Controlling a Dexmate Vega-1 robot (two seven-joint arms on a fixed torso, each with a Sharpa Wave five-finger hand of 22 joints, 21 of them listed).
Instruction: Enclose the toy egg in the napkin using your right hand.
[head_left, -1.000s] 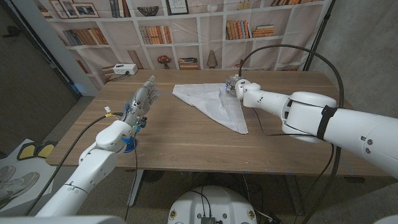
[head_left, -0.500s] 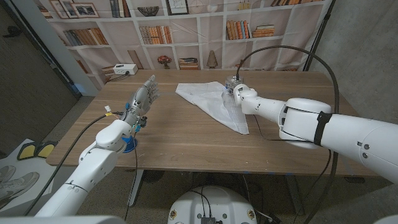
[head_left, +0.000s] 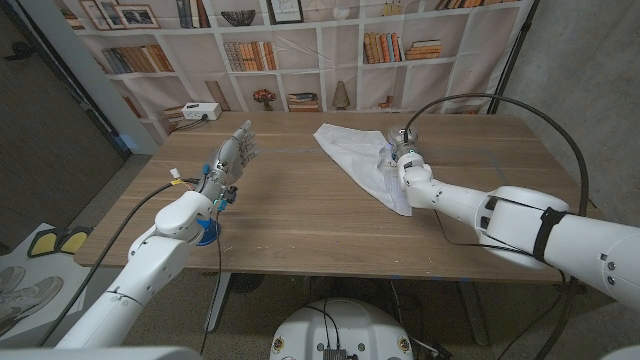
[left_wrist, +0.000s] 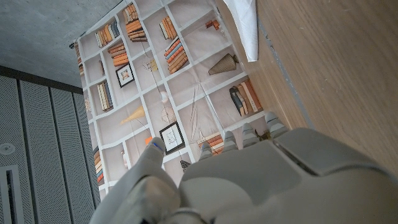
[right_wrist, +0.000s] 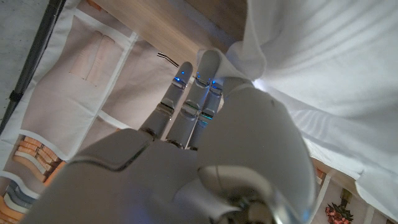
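A white napkin lies folded into a long triangle on the far middle of the wooden table. My right hand is at the napkin's right edge and holds the cloth; in the right wrist view the napkin drapes over the thumb side of the right hand. No toy egg shows; the cloth hides whatever lies under it. My left hand is raised over the table's left part, fingers apart, holding nothing. The left wrist view catches a corner of the napkin beyond the left hand.
A white box sits at the table's far left corner. A black cable arches over the right arm. A bookshelf backdrop stands behind the table.
My right hand has moved to the right and a little nearer, dragging the napkin with it across the table. The left hand has stayed still.
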